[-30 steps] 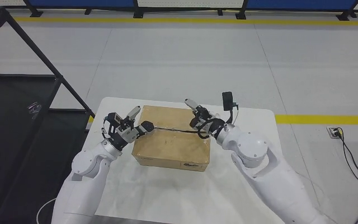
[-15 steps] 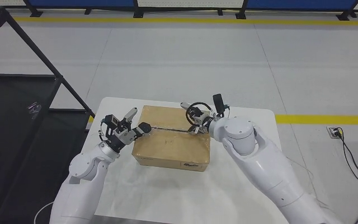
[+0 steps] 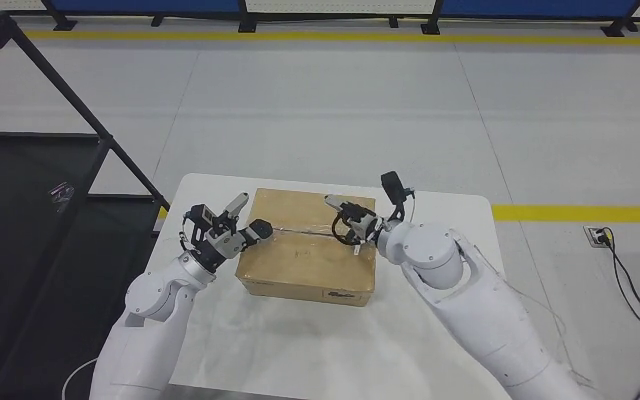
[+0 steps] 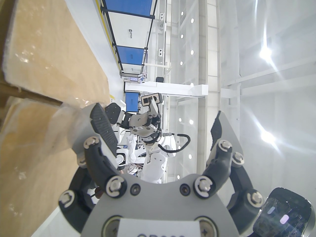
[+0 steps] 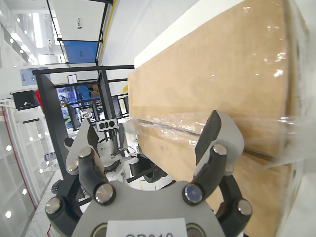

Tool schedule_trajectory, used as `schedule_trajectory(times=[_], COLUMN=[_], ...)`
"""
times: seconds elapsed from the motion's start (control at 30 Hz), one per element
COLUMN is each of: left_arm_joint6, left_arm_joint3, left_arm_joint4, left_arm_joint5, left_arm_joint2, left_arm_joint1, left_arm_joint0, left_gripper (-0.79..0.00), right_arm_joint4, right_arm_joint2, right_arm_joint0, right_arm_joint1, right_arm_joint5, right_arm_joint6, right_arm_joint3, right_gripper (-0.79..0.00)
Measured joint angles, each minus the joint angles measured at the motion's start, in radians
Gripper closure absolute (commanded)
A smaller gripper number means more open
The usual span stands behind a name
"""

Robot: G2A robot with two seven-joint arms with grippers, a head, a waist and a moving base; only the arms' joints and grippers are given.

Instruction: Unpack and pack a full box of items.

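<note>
A closed cardboard box (image 3: 305, 250) lies in the middle of the white table (image 3: 300, 335), its top flaps joined by a seam under clear tape (image 5: 172, 122). My left gripper (image 3: 252, 216) is open at the box's left end, one finger lying against the taped edge (image 4: 66, 122), nothing held between its fingers (image 4: 103, 124). At the box's right end my right gripper (image 3: 338, 218) is open too, one fingertip (image 5: 212, 129) close over the seam. In the left wrist view the box (image 4: 49, 50) runs alongside my left gripper (image 4: 160, 127). The right wrist view shows the box (image 5: 209, 75) beyond my right gripper (image 5: 150, 131).
A black metal frame (image 3: 70, 170) with dark netting stands off the table's left side. Bare table cloth lies in front of the box and to its right. A yellow floor line (image 3: 565, 212) runs behind the table.
The right arm's wrist has turned and its gripper has shifted a little over the box's right end. The left gripper has barely moved. The box stays closed.
</note>
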Motion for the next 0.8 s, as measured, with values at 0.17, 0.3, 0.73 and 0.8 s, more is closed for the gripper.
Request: schedule_trajectory(times=[0.17,0.3,0.73,0.8], left_arm_joint6=[0.000,0.004,0.004,0.005], left_arm_joint3=[-0.001,0.000,-0.004,-0.005], left_arm_joint4=[-0.001,-0.004,-0.030,-0.034], left_arm_joint5=[-0.002,-0.007,-0.029,-0.031], left_arm_joint2=[-0.006,-0.015,-0.044,-0.051], left_arm_joint1=[0.002,0.004,0.009,0.010], left_arm_joint0=[0.000,0.006,0.033,0.040], left_gripper=[-0.785,-0.785,-0.785,-0.785], right_arm_joint4=[0.003,0.001,0.022,0.041], right_arm_joint2=[-0.004,0.004,-0.079,-0.096], right_arm_joint0=[0.006,-0.003,0.024,0.035], right_arm_joint1=[-0.009,-0.013,-0.070,-0.085], right_arm_joint5=[0.028,-0.018,-0.076,-0.109], right_arm_joint6=[0.003,-0.009,-0.087,-0.096], right_arm_joint3=[0.022,0.017,0.062,0.089], right_gripper=[-0.785,-0.785,-0.785,-0.785])
